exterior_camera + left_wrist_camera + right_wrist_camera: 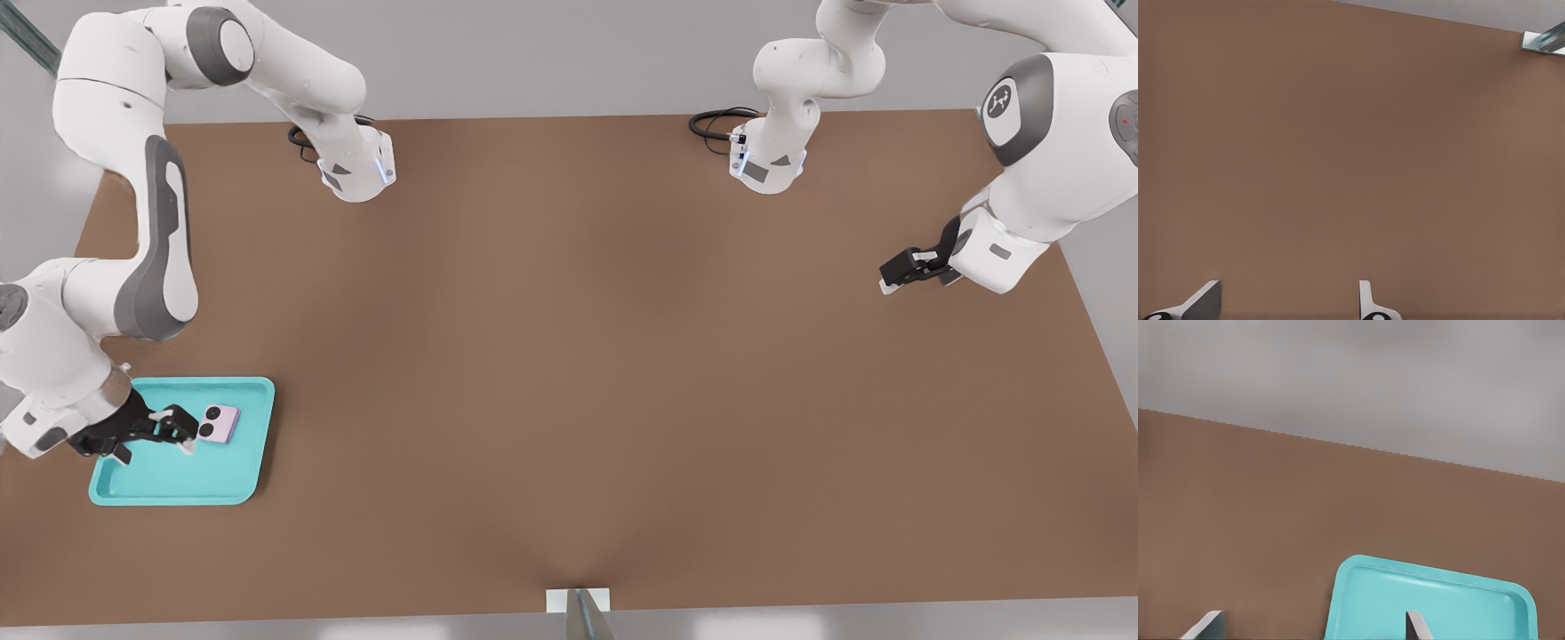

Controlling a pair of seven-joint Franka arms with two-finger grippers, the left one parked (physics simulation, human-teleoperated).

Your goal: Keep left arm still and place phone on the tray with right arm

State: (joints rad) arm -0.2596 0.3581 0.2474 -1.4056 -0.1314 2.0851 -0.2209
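The turquoise tray (178, 480) lies near the table's front corner at the front view's left. The pale pink phone (220, 423) lies flat in the tray's far half, its two black lenses facing up. My gripper (176, 430) hangs low over the tray just beside the phone, on the side toward the front view's left. It is open, with nothing between the fingers. In the right wrist view the two fingertips (1415, 623) stand wide apart with part of the tray (1438, 607) beyond them. The phone is out of that view.
Two arm bases (360, 173) (769, 164) with black cable loops stand at the table's back edge. The parked arm's gripper (911, 267) hovers at the front view's right. A small metal bracket (578, 604) sits at the front edge. The brown table (578, 356) spreads between.
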